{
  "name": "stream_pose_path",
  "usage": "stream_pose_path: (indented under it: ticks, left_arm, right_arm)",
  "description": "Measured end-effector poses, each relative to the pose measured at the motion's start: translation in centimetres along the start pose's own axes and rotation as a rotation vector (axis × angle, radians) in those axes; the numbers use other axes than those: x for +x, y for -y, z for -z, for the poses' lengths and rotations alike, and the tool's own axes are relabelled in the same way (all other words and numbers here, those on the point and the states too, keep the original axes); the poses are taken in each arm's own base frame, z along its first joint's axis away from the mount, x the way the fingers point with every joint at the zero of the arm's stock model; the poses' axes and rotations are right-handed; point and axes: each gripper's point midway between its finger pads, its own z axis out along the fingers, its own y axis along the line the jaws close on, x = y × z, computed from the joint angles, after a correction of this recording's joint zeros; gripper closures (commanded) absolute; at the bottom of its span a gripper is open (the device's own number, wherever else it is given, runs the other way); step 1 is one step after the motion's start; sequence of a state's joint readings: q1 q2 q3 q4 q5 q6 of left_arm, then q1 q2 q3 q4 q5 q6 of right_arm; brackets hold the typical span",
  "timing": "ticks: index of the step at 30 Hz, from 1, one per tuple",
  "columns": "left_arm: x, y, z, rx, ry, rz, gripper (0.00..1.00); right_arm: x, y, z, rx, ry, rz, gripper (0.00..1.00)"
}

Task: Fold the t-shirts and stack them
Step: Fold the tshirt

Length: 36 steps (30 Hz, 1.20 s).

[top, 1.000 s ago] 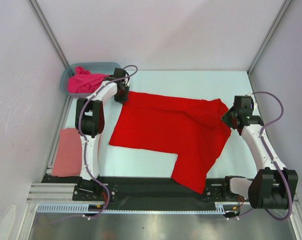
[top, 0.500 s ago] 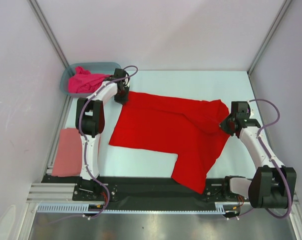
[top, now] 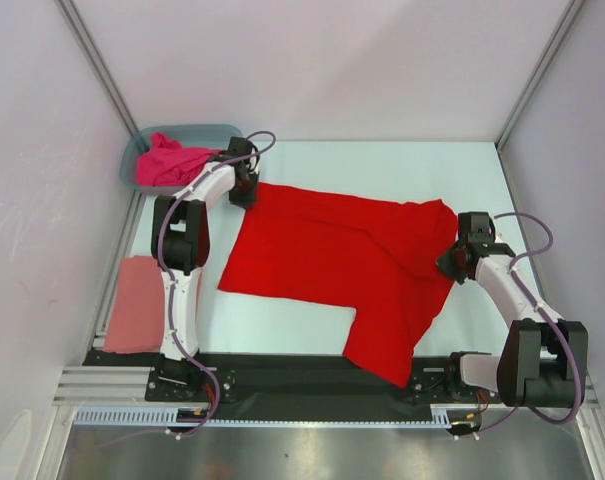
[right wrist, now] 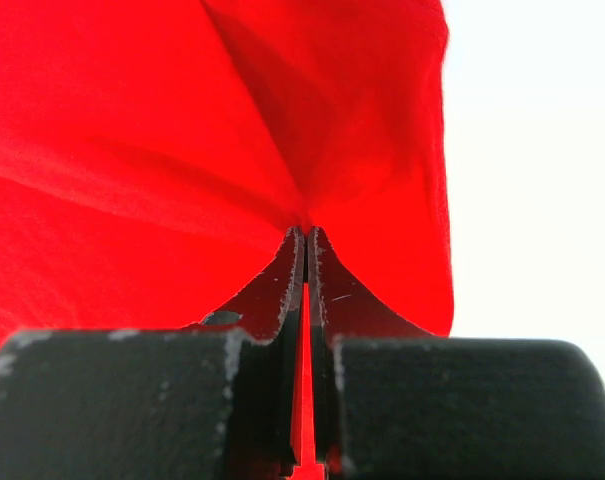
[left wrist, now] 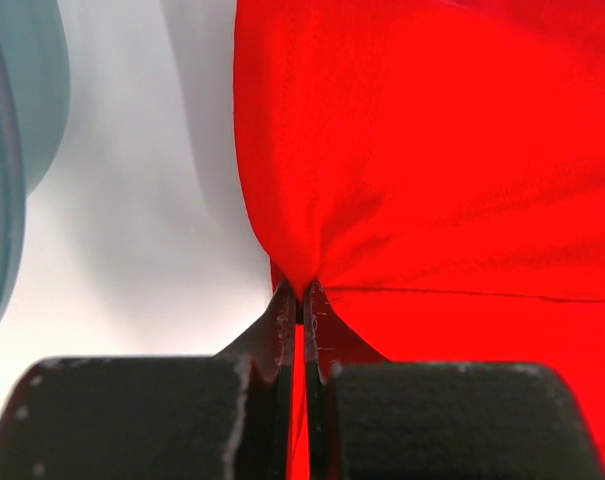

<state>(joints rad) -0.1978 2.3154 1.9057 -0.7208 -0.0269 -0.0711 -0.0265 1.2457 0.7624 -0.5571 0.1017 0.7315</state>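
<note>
A bright red t-shirt (top: 332,265) lies spread across the white table, one flap reaching toward the near edge. My left gripper (top: 250,190) is shut on its far left corner; in the left wrist view the red t-shirt (left wrist: 432,150) bunches into the closed left gripper (left wrist: 300,298). My right gripper (top: 450,258) is shut on the right edge, and the red t-shirt (right wrist: 182,130) puckers at the right gripper (right wrist: 306,238). A salmon-pink t-shirt (top: 134,304) lies folded at the near left. A magenta t-shirt (top: 168,161) sits in the tub.
The translucent blue-grey tub (top: 144,150) stands at the far left corner, and the tub's wall (left wrist: 7,150) shows at the left of the left wrist view. Pale enclosure walls (top: 42,200) rise close on both sides. The black base rail (top: 302,375) runs along the near edge.
My right gripper has moved toward the near edge and slightly left, dragging the red shirt's right edge with it. The left arm has stayed put.
</note>
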Motion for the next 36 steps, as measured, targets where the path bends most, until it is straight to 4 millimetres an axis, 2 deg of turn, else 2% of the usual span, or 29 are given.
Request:
stream_pose_path:
  ticks: [4,6,7,8,9,11,13,14,15,18,21,23,26,30,34,36]
  left_arm:
    - [0.0,0.0,0.0,0.0,0.0,0.0,0.99]
    - [0.0,0.0,0.0,0.0,0.0,0.001,0.94]
    - [0.0,0.0,0.0,0.0,0.0,0.0,0.91]
    - [0.0,0.0,0.0,-0.002,0.0,0.001,0.87]
    - [0.0,-0.1,0.0,-0.005,0.0,0.002,0.79]
    - [0.0,-0.3,0.0,-0.017,-0.001,0.007,0.72]
    - [0.1,-0.6,0.1,-0.032,-0.001,0.014,0.62]
    - [0.2,-0.8,0.2,-0.042,-0.002,0.02,0.59]
    - [0.5,-1.0,0.3,-0.052,-0.006,0.03,0.56]
    - [2.0,-1.4,1.2,-0.065,-0.045,0.054,0.55]
    - [3.2,-1.3,2.4,-0.061,-0.072,0.075,0.56]
    - [3.2,-0.9,3.5,-0.048,-0.065,0.087,0.58]
    - [1.8,0.1,5.0,-0.012,-0.012,0.091,0.59]
    - [-0.7,2.3,6.3,0.083,0.07,0.09,0.62]
    - [-3.3,4.0,6.2,0.159,0.123,0.089,0.65]
    - [-4.4,4.5,5.4,0.183,0.141,0.089,0.66]
  right_arm:
    - [0.8,0.6,-0.2,0.002,-0.009,-0.03,1.0]
    - [1.6,1.0,-0.4,0.007,-0.024,-0.046,0.96]
    - [1.9,1.2,-0.5,0.011,-0.032,-0.053,0.91]
    - [2.2,1.4,-0.7,0.017,-0.044,-0.056,0.82]
    - [2.4,1.5,-0.9,0.024,-0.054,-0.056,0.77]
    - [2.6,1.7,-1.2,0.037,-0.065,-0.048,0.64]
    - [2.4,1.8,-1.5,0.047,-0.071,-0.026,0.54]
    - [2.0,1.7,-1.5,0.047,-0.067,-0.015,0.45]
    - [1.4,1.3,-1.5,0.046,-0.061,-0.001,0.43]
    - [-2.0,-0.7,-1.2,0.008,0.0,0.038,0.37]
    - [-6.3,-3.7,-1.2,-0.049,0.089,0.079,0.38]
    - [-8.8,-5.4,-1.8,-0.078,0.132,0.1,0.41]
    - [-11.3,-7.4,-3.9,-0.106,0.147,0.122,0.45]
    - [-12.9,-8.5,-7.0,-0.116,0.128,0.137,0.43]
    - [-13.5,-9.2,-9.5,-0.139,0.101,0.134,0.42]
    - [-13.8,-9.5,-10.3,-0.147,0.092,0.131,0.42]
